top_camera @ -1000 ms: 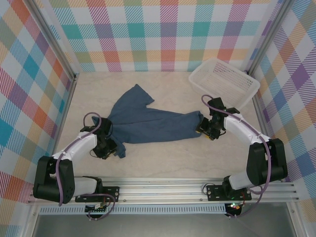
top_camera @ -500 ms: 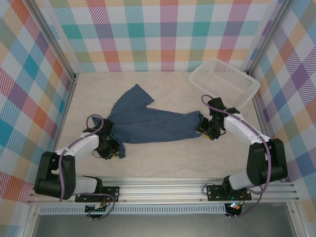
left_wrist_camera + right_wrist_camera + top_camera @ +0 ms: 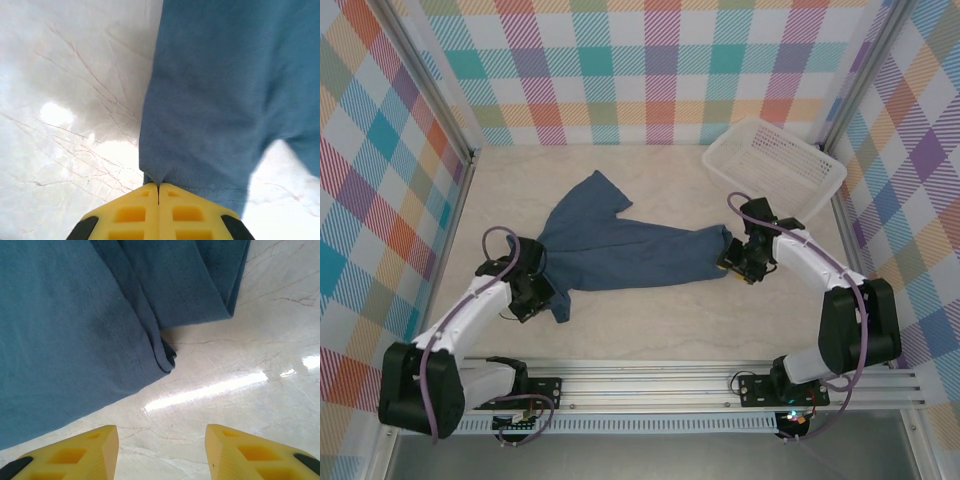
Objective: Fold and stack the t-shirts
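A dark slate-blue t-shirt (image 3: 620, 250) lies crumpled and stretched across the middle of the table. My left gripper (image 3: 548, 298) is at its near left corner. In the left wrist view the yellow fingers (image 3: 135, 210) are shut on the hem of the t-shirt (image 3: 225, 100), with a pinch of cloth between the tips of the left gripper (image 3: 159, 186). My right gripper (image 3: 730, 262) hovers at the shirt's right end. There the right gripper (image 3: 162, 440) stands open over bare table, just short of the folded edge of the t-shirt (image 3: 75, 330).
A white mesh basket (image 3: 728, 136) sits at the back right corner, beyond the right arm. Plaid walls close in the marble-look table (image 3: 650, 330) on three sides. An aluminium rail runs along the near edge.
The left gripper has closed on the shirt's near left hem, and the left arm has shifted slightly left. The right arm has not moved.
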{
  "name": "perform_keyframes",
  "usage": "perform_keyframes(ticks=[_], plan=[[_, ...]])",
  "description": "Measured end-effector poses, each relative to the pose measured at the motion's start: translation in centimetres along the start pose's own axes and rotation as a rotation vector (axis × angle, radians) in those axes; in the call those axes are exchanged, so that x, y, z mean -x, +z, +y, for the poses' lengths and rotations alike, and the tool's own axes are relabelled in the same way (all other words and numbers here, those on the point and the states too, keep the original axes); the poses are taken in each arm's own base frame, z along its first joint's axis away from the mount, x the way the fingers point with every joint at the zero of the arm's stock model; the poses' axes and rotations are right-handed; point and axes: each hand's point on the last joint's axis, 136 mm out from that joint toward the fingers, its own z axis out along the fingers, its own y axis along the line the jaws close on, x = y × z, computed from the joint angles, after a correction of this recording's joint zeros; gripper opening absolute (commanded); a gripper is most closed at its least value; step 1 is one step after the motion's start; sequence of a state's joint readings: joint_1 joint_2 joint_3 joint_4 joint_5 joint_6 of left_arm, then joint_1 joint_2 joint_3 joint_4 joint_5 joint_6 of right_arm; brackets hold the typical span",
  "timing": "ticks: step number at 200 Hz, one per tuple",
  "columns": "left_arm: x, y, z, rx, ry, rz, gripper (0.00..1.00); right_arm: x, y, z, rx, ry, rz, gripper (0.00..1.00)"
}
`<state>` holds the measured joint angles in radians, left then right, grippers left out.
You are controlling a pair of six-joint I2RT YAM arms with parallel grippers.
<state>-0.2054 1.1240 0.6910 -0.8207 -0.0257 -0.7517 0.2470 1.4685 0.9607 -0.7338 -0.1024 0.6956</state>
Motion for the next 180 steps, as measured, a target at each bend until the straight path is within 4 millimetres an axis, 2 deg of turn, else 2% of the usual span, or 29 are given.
perform_keyframes(ticks=[21,51,61,86,100,121,150,180], plan=[[0.7,-1.5,-0.1,-0.011,-0.014,-0.042,0.0,0.2,1.7,0.3,0.006,0.011,0.029,0.42],[0.5,-2.0,0.7,0.017,-0.022,-0.045,0.0,0.5,4.3,0.4,0.004,0.027,0.068,0.35],[0.4,-2.1,0.9,0.023,-0.022,-0.044,0.0,0.5,5.0,0.3,-0.004,0.032,0.08,0.27],[0.4,-2.6,1.2,0.03,-0.025,-0.052,0.0,0.7,6.2,0.2,-0.017,0.045,0.102,0.0],[0.6,-3.0,1.1,0.026,-0.026,-0.065,0.0,1.0,5.9,0.4,-0.014,0.037,0.089,0.0],[1.1,-3.7,1.0,0.027,-0.026,-0.084,0.0,1.1,4.8,0.5,-0.011,0.035,0.068,0.0],[1.7,-4.2,1.0,0.032,-0.027,-0.113,0.0,0.2,0.3,1.4,0.049,0.017,0.026,0.0],[2.4,-4.8,0.9,0.04,-0.021,-0.144,0.0,-2.1,-3.7,1.5,0.084,0.012,0.054,0.0]])
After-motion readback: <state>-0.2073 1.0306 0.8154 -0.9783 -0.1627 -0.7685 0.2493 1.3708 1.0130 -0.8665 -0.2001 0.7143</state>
